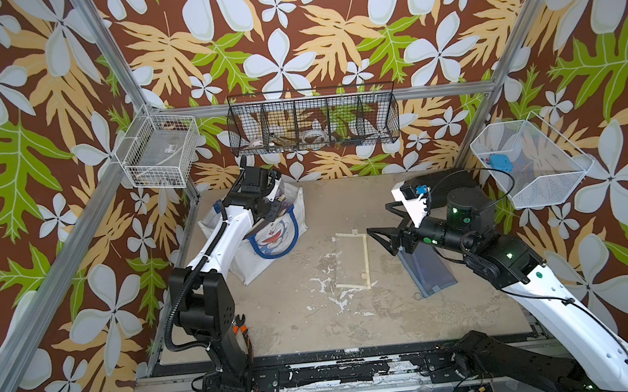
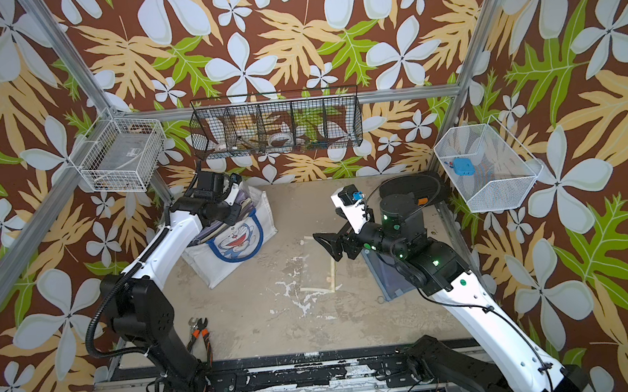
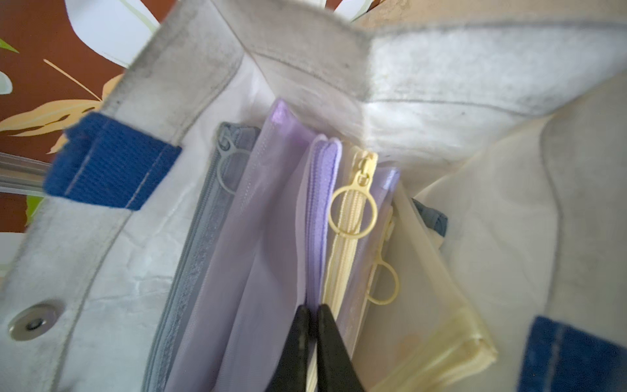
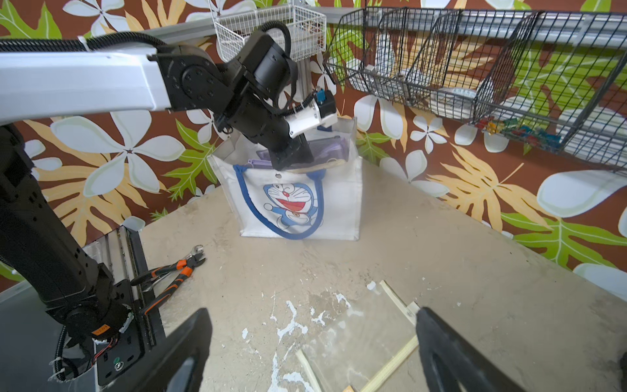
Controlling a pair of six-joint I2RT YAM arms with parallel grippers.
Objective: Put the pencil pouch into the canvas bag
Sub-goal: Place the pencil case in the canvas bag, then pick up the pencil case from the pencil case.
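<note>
The white canvas bag (image 1: 271, 256) (image 4: 339, 210) with blue handles and a cartoon cat stands upright at the back left. My left gripper (image 3: 314, 314) reaches down into its mouth. Its jaws are shut on the zipper edge of a purple pencil pouch (image 3: 271, 203). That pouch stands between a grey pouch (image 3: 200, 244) and a yellow one (image 3: 417, 305). My right gripper (image 4: 312, 339) (image 1: 381, 239) hangs open and empty over the table. Below it lies a clear, yellow-trimmed pouch (image 1: 352, 260). A blue-grey pouch (image 1: 427, 268) lies partly under the right arm.
A black hard case (image 2: 410, 189) with an orange tab lies at the back right. Orange-handled pliers (image 4: 169, 271) rest by the left arm's base. A black wire basket (image 1: 313, 122) hangs on the back wall, and white ones (image 1: 159, 151) (image 1: 529, 162) hang on the side walls.
</note>
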